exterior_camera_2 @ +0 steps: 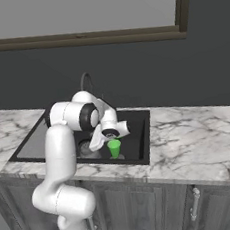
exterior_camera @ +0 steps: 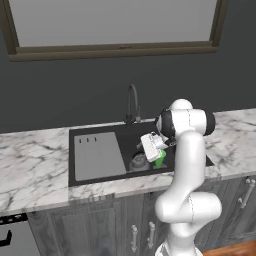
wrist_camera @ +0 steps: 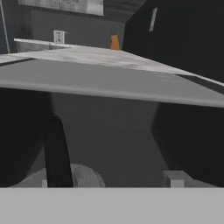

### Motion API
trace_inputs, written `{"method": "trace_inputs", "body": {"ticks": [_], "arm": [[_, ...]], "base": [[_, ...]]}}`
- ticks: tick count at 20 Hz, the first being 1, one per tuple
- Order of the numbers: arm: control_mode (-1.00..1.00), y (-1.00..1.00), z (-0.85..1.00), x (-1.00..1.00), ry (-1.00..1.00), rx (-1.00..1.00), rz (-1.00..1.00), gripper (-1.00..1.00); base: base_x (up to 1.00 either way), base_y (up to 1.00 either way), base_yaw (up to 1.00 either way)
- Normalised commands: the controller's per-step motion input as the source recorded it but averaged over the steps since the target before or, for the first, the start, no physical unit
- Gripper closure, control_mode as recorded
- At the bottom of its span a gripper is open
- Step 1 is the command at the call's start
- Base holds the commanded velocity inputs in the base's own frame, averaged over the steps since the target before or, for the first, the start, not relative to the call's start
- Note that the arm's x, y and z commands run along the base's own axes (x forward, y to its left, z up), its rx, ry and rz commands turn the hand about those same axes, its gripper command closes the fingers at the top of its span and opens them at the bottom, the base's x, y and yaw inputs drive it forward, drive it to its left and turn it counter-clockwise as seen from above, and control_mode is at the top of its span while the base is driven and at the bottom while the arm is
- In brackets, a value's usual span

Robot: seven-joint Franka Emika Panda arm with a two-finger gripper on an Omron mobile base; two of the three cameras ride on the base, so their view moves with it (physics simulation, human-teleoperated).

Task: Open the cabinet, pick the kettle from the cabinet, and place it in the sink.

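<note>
in sink [exterior_camera: 97, 172]: kettle [exterior_camera: 139, 162] beside green cup [exterior_camera: 160, 158]; claw [exterior_camera: 146, 151] spread, released.

Kettle [exterior_camera: 139, 162] and green cup [exterior_camera: 160, 158] in sink [exterior_camera: 97, 155]

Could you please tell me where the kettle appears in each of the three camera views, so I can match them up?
Left base view: the kettle sits in the sink, centre, left of the green cup.
Right base view: in the basin, left of centre, partly behind the arm.
Hand view: its rounded top and dark handle at the bottom left.
Shared landmark in the two base views: the green cup.
</note>
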Motion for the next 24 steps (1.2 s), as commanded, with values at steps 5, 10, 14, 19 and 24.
{"method": "trace_inputs", "body": {"ticks": [5, 10, 14, 19, 24], "arm": [[-1.00, -0.16, -0.07, -0.08, 0.00, -0.02, 0.00, -1.00], [-1.00, -0.12, -0.05, -0.11, 0.00, -0.08, 0.00, -1.00], [-1.00, -0.10, 0.00, -0.12, 0.00, -0.15, 0.00, -1.00], [-1.00, -0.07, 0.00, -0.16, 0.01, -0.17, 0.00, -1.00], [-1.00, -0.10, 0.12, -0.16, 0.04, -0.10, 0.00, -1.00]], "base": [[0.00, 0.00, 0.00], [0.00, 0.00, 0.00], [0.00, 0.00, 0.00], [0.00, 0.00, 0.00], [0.00, 0.00, 0.00]]}}
